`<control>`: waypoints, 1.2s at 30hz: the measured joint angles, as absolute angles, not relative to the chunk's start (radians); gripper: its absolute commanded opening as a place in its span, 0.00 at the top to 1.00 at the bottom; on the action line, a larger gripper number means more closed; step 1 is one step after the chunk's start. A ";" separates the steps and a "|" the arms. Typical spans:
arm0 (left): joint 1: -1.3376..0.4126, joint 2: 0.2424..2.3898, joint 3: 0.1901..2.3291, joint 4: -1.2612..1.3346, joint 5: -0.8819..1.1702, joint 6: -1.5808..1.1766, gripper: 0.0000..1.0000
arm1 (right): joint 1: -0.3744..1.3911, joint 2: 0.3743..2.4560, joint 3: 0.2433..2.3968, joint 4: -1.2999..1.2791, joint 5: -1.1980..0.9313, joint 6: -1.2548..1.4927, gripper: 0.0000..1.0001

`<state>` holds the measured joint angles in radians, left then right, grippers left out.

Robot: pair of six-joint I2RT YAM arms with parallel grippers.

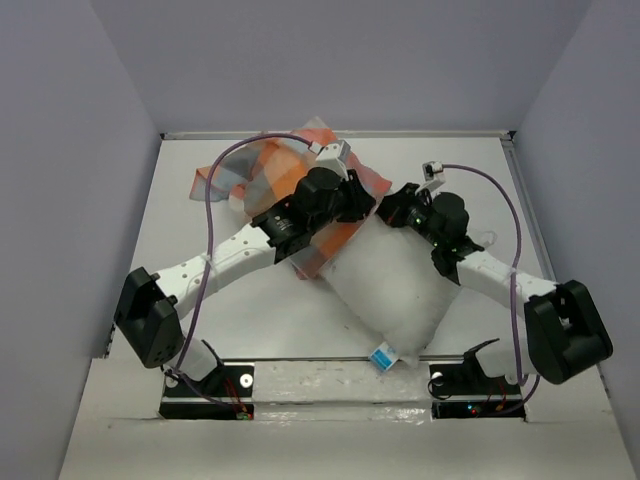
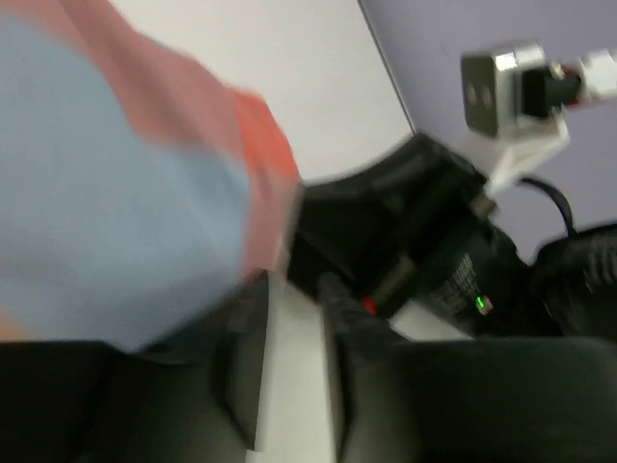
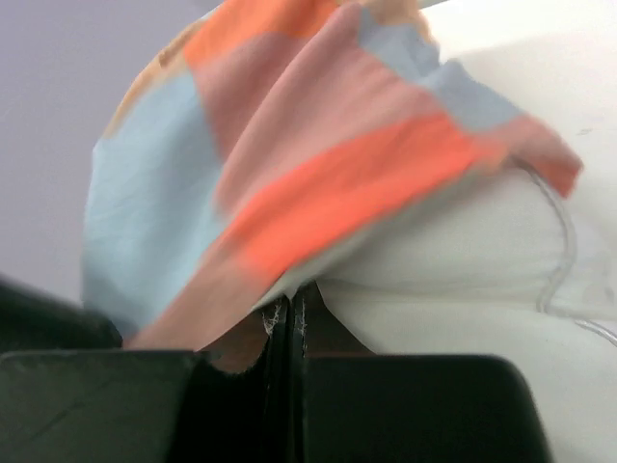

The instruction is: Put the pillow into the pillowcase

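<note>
The pillow (image 1: 390, 290) lies slantwise on the counter (image 1: 170, 230). Only its far end sits under the pillowcase (image 1: 255, 175), and most of it is bare. The right pincer (image 3: 292, 323) is clamped on the case's hem. The left pincer (image 2: 289, 386) stands slightly apart, gripping nothing. Most of the sleeving looks undone.

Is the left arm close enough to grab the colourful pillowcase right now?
Probably yes. The left tool hangs right beside the pillowcase, with its jaws a little apart. Nothing seems to sit between them, though the view is blurry.
</note>
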<state>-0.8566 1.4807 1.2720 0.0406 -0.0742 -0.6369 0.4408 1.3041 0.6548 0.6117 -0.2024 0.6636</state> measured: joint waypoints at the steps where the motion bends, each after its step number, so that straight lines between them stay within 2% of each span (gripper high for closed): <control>1: -0.862 1.490 1.272 0.035 -0.076 -0.625 0.24 | 0.403 1.348 0.682 0.606 -0.221 0.675 0.93; 2: -0.870 1.495 1.272 0.032 -0.079 -0.617 0.18 | 0.376 1.380 0.700 0.603 -0.226 0.682 0.93; 3: -0.887 1.496 1.273 0.017 -0.093 -0.601 0.09 | 0.339 1.413 0.727 0.577 -0.238 0.686 0.81; 4: -0.909 1.496 1.273 0.001 -0.108 -0.579 0.07 | 0.308 1.439 0.752 0.550 -0.245 0.688 0.73; 5: -0.932 1.492 1.274 -0.010 -0.133 -0.555 0.07 | 0.283 1.452 0.780 0.494 -0.243 0.678 0.54; 8: -0.995 1.438 1.241 -0.043 -0.228 -0.507 0.11 | 0.247 1.446 0.862 0.346 -0.216 0.642 0.29; 12: -1.033 1.201 1.021 -0.068 -0.378 -0.519 0.21 | 0.251 1.350 0.968 0.144 -0.200 0.545 0.27; 17: -1.028 1.032 0.786 -0.118 -0.524 -0.582 0.23 | 0.274 1.154 0.964 -0.002 -0.207 0.471 0.29; 22: -1.029 1.095 0.665 -0.121 -0.616 -0.602 0.23 | 0.456 1.050 0.897 -0.106 -0.165 0.412 0.28; 26: -1.028 1.151 0.615 0.012 -0.633 -0.524 0.23 | 0.603 1.015 0.821 -0.185 -0.141 0.388 0.26; 31: -1.019 1.253 0.623 0.181 -0.626 -0.412 0.24 | 0.682 1.007 0.796 -0.218 -0.088 0.376 0.24; 35: -0.969 1.330 0.654 0.256 -0.604 -0.336 0.30 | 0.753 1.008 0.796 -0.221 -0.007 0.357 0.20; 36: -0.955 1.344 0.662 0.267 -0.603 -0.321 0.38 | 0.769 1.010 0.796 -0.224 0.011 0.352 0.20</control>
